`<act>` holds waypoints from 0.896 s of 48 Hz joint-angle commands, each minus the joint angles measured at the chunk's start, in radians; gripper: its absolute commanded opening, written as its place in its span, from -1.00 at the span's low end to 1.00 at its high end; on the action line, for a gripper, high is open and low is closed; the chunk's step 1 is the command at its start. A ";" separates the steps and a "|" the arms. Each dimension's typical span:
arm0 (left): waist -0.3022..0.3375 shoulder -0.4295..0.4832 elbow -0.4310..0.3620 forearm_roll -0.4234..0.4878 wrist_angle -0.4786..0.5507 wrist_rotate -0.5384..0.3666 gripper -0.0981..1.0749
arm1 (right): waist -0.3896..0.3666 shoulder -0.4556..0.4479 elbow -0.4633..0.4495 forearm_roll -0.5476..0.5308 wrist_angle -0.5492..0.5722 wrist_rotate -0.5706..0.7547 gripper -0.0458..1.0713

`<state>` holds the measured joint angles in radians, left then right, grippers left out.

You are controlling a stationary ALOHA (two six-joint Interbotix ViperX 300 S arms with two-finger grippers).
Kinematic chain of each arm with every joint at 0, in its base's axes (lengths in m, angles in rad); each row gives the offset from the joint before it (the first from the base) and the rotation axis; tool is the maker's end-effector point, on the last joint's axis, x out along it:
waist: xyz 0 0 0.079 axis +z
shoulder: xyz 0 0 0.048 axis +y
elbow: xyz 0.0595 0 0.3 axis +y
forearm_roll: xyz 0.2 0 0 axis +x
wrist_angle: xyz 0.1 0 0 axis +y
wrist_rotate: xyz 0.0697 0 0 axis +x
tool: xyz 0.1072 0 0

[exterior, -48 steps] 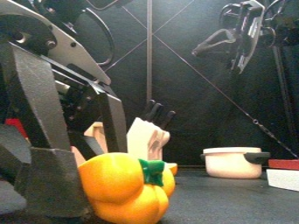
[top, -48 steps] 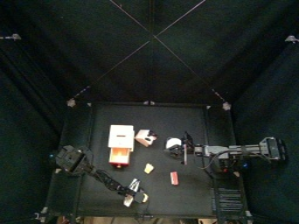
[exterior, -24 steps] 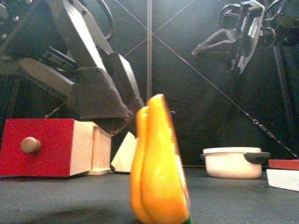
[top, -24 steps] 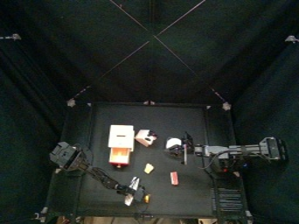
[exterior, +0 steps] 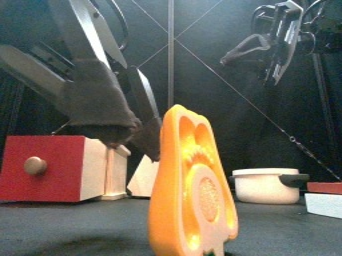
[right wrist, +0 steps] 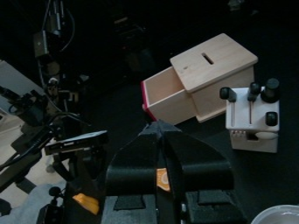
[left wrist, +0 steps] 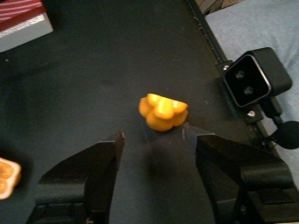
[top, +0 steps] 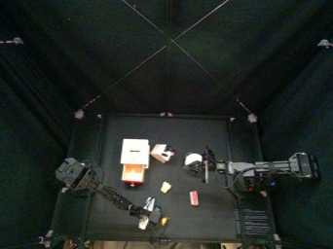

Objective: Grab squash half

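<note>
Top view: six loose things on the table. There is one box [top: 134, 160], one knife block, one pot [top: 193, 159], one yellow bit [top: 166, 186], one red block [top: 194, 197] and one pepper [top: 163, 221]. The pot lies right of the knife block, just beside the right gripper [top: 205, 163]. The left gripper [top: 146, 207] is near the front edge, close to the pepper.

Front view: one pepper [exterior: 190, 180] stands large in front. The box [exterior: 54, 166] is behind it on the left and the pot [exterior: 267, 186] low on the right. The right gripper [exterior: 278, 58] hangs high above the pot.

Left wrist view: the left gripper [left wrist: 158, 138] has its jaws spread wide and empty, with the pepper [left wrist: 163, 111] just ahead.

Right wrist view: the right gripper [right wrist: 153, 129] has its jaws pressed together, holding nothing. One box [right wrist: 205, 83] and one knife block lie beyond it.
</note>
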<state>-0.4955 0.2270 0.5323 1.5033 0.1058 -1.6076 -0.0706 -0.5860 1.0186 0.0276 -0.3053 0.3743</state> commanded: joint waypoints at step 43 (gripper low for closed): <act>0.035 0.101 -0.146 -0.023 -0.029 0.000 0.91 | -0.006 -0.006 -0.008 0.002 -0.008 -0.003 -0.44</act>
<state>-0.4648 0.3344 0.4188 1.4788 0.0767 -1.6091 -0.0767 -0.5860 1.0201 0.0276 -0.3053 0.3743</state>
